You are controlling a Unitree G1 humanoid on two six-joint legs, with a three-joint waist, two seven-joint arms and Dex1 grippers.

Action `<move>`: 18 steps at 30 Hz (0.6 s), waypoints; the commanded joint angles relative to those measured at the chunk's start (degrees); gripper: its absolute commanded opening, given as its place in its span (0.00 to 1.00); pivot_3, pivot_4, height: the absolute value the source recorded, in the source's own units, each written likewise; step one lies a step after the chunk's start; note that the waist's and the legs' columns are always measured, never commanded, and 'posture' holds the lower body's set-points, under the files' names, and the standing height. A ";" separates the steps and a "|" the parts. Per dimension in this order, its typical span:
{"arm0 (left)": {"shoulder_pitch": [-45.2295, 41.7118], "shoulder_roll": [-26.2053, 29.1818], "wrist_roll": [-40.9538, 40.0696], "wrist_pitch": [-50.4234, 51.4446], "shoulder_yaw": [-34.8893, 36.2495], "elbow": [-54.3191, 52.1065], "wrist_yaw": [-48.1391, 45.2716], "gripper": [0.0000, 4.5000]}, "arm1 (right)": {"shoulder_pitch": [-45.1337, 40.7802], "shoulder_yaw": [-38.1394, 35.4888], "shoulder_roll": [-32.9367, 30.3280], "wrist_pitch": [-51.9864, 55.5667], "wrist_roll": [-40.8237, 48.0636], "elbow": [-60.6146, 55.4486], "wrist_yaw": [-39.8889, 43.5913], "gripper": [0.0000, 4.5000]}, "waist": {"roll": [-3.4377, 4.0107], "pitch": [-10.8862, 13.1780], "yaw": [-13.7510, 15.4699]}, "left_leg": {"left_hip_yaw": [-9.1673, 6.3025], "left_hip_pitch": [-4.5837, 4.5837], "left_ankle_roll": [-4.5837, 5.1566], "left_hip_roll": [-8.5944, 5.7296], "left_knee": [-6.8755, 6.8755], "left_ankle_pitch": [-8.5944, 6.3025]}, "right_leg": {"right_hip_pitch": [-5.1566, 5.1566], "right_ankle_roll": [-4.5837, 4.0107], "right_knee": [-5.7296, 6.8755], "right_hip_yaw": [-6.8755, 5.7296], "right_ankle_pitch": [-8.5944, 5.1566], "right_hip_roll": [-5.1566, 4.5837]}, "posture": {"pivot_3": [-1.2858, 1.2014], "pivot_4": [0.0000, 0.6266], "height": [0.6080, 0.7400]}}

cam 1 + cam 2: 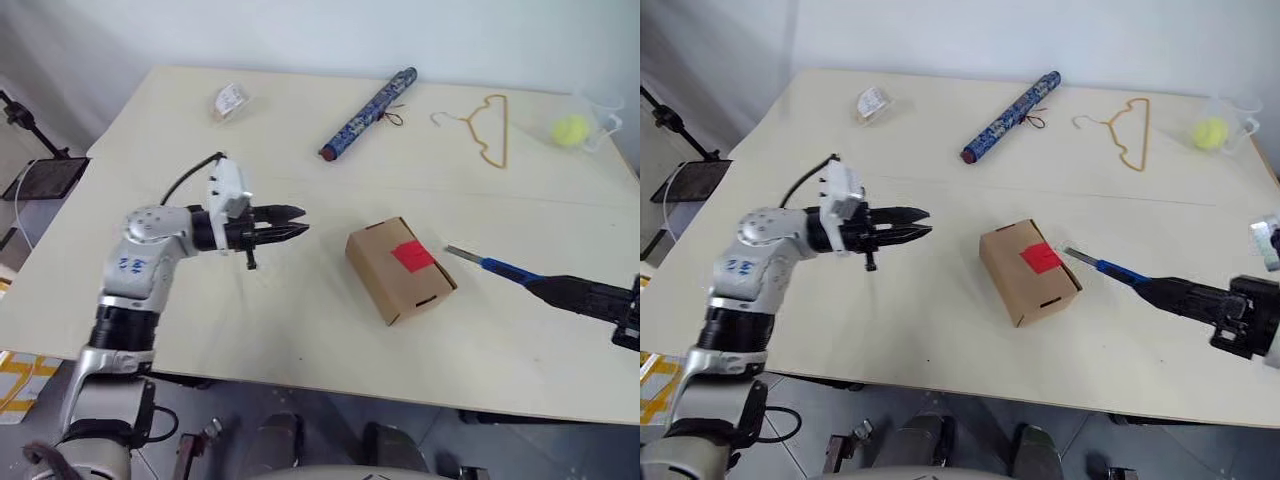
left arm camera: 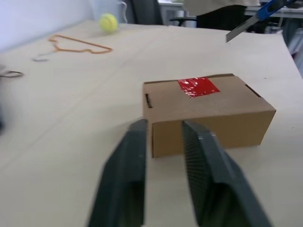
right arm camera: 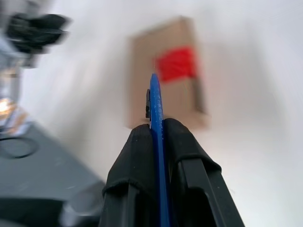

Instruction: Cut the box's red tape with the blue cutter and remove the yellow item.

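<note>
Sitting closed on the table (image 1: 300,330), the box (image 1: 400,270) with its red tape (image 1: 412,256) hides whatever is inside, while the right gripper (image 3: 158,135) pinches the blue cutter (image 1: 497,266) just beside it and the left gripper (image 1: 292,222), fingers slightly parted and empty, points at it from nearby.

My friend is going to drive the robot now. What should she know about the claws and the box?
Right claw: shut on the blue cutter, blade tip near the box's right edge, not touching it.
Left claw: holding nothing, pointing at the box from its left, well apart from it.
Box: closed on the table, red tape on top looks uncut.
Done: cutter picked up.
Left: cut the tape, open the flaps, take out the yellow item.
</note>
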 commanded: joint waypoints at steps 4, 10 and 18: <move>-7.47 -5.80 3.36 -2.91 -5.16 4.46 -1.15 0.00 | 1.92 -3.38 -2.37 -2.70 0.97 -3.97 -7.19 0.02 | -0.05 0.03 -0.68 | 0.15 0.02 0.03 0.03 -0.01 0.01 | -0.04 -0.02 -0.04 0.11 0.01 0.01 | 0.52 0.24 1.00; -9.73 -7.91 7.97 -0.02 -11.41 5.11 -1.66 0.00 | -3.40 4.95 -11.22 -9.82 0.97 -7.76 -10.54 0.02 | -0.04 0.02 -1.92 | 0.22 0.13 0.03 0.08 -0.08 0.02 | -0.06 -0.02 0.03 0.19 0.01 0.02 | 0.52 0.24 1.00; -12.31 -9.90 12.19 8.29 -13.38 5.89 3.88 0.00 | -21.15 30.67 -23.44 -25.63 0.97 -5.94 -14.42 0.02 | -0.04 0.03 -1.72 | 0.09 -0.09 0.05 0.07 0.05 0.04 | -0.15 -0.02 -0.01 0.12 0.01 0.00 | 0.52 0.24 1.00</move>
